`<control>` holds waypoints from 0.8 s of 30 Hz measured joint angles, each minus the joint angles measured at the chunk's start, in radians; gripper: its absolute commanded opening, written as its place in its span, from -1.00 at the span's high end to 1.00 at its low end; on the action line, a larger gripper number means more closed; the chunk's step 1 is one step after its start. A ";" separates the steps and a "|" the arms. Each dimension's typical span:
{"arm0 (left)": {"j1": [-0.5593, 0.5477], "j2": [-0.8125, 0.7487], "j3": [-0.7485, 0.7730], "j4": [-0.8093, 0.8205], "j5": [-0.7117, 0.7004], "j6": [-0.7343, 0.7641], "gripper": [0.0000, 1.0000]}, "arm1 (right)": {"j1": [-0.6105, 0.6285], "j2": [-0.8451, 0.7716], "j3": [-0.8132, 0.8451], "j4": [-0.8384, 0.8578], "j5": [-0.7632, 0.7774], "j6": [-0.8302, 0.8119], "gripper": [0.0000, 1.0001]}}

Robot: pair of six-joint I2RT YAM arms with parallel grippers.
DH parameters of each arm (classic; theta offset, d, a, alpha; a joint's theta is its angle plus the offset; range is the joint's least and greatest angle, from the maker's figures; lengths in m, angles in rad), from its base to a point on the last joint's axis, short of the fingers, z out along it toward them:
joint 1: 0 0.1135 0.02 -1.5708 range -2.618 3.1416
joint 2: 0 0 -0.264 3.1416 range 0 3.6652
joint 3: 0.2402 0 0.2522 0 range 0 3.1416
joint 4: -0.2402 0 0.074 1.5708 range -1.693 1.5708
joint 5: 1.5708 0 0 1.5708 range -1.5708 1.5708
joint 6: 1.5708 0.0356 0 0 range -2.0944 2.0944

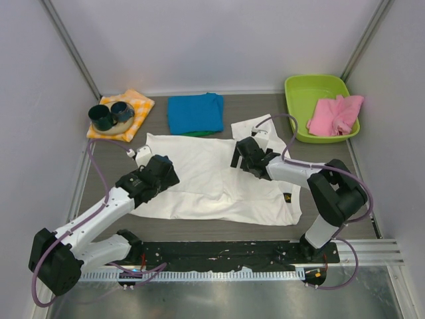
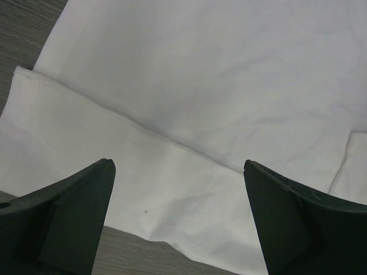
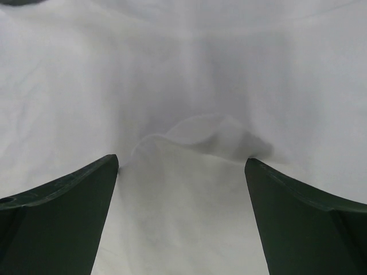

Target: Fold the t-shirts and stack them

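My left tool [image 1: 162, 166] hangs over the left side of the big white t-shirt [image 1: 212, 183]. Its two fingers stand wide apart with nothing between them. My right tool [image 1: 239, 154] hangs over the shirt's upper right part. It is wide too and holds nothing, and a little bump of cloth sits just in front of it. The white t-shirt lies spread out in the middle of the desk [image 1: 252, 109]. Behind it lies a folded blue t-shirt [image 1: 194, 111], with a bit of green t-shirt [image 1: 199, 133] peeking out under it. At the back left, two dark cups [image 1: 110, 114] sit on an orange checked cloth [image 1: 138, 106]. At the back right, a pink cloth [image 1: 337, 114] lies in a green tub [image 1: 299, 90].
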 measured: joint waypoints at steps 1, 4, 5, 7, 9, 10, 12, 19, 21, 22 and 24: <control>0.001 0.000 -0.001 0.000 -0.002 0.005 -0.99 | -0.008 0.007 0.008 0.009 0.014 -0.010 -0.98; 0.004 0.000 -0.005 0.000 -0.003 0.010 -1.00 | -0.032 0.033 0.039 0.029 0.061 -0.037 -0.98; 0.006 0.000 -0.006 0.000 -0.003 0.010 -1.00 | -0.038 0.043 0.048 0.039 0.076 -0.047 -0.98; 0.007 0.000 -0.007 0.000 -0.003 0.011 -1.00 | -0.047 0.051 0.053 0.061 0.095 -0.060 -0.98; 0.008 0.000 -0.007 0.000 -0.003 0.012 -1.00 | -0.052 0.050 0.050 0.084 0.102 -0.070 -0.98; 0.008 0.000 -0.008 0.000 -0.003 0.012 -1.00 | -0.052 0.047 0.046 0.097 0.102 -0.074 -0.98; 0.008 -0.006 -0.011 0.000 -0.002 0.012 -0.99 | -0.047 0.017 0.027 0.114 0.098 -0.079 -0.98; 0.026 -0.024 -0.017 0.008 -0.001 0.027 -1.00 | -0.006 -0.189 0.014 0.085 0.151 -0.124 -0.99; 0.055 0.006 0.000 0.018 0.024 0.059 -0.99 | -0.013 -0.185 0.079 0.041 0.186 -0.151 -0.99; 0.070 0.024 0.011 0.026 0.036 0.071 -0.99 | -0.021 -0.175 0.113 0.026 0.202 -0.164 -0.99; 0.120 0.087 0.064 0.047 0.077 0.097 -0.99 | -0.056 -0.140 0.195 -0.009 0.219 -0.191 -0.99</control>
